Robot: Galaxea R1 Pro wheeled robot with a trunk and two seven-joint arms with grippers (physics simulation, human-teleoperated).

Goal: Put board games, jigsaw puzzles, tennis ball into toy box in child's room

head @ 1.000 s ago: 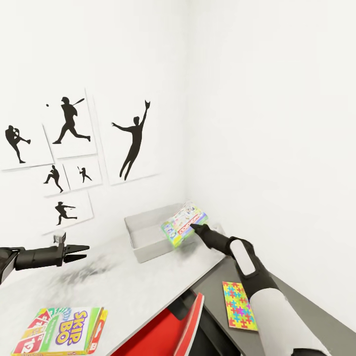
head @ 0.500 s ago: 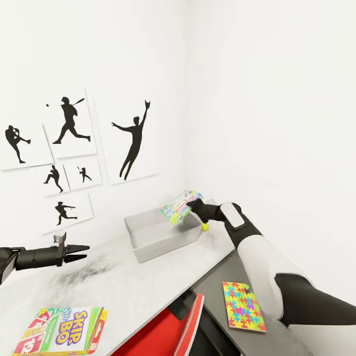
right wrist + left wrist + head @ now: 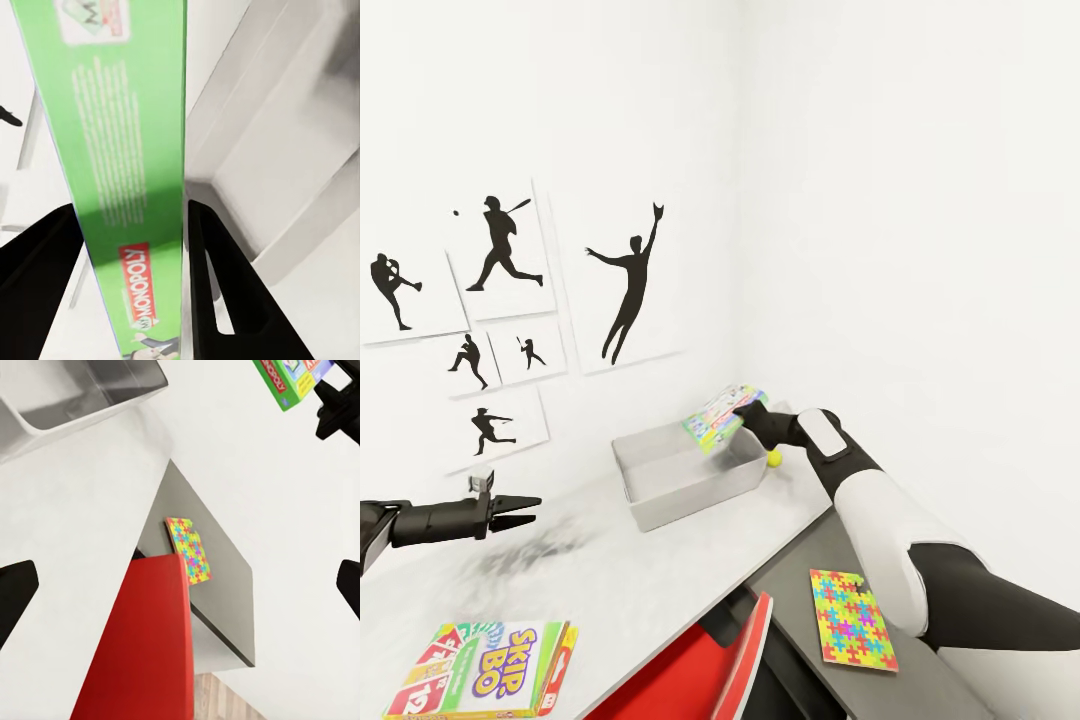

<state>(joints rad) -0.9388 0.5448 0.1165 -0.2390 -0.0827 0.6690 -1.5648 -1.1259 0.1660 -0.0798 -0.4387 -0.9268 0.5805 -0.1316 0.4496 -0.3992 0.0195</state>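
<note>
My right gripper [image 3: 746,414] is shut on a green Monopoly board game [image 3: 718,416], held tilted on edge over the right end of the light-grey toy box [image 3: 660,490]. In the right wrist view the game's green side [image 3: 112,150] sits between both fingers, with the empty toy box [image 3: 285,150] beneath. The tennis ball [image 3: 774,458] lies on the table [image 3: 620,570] just right of the toy box. A Skip-Bo board game [image 3: 485,672] lies at the table's near left. One jigsaw puzzle [image 3: 850,618] rests on the lower dark-grey section. My left gripper [image 3: 528,508] hovers open over the table's left.
A red-and-white swivel chair [image 3: 735,655] is tucked under the desk corner, close to the jigsaw puzzle [image 3: 187,549]. White walls meet in a corner right behind the toy box. Black baseball-player pictures [image 3: 500,300] hang on the left wall.
My right arm has lifted the Monopoly game and carried it back and left, from the toy box's front to above its right end. The tennis ball has come into sight. The left arm is still.
</note>
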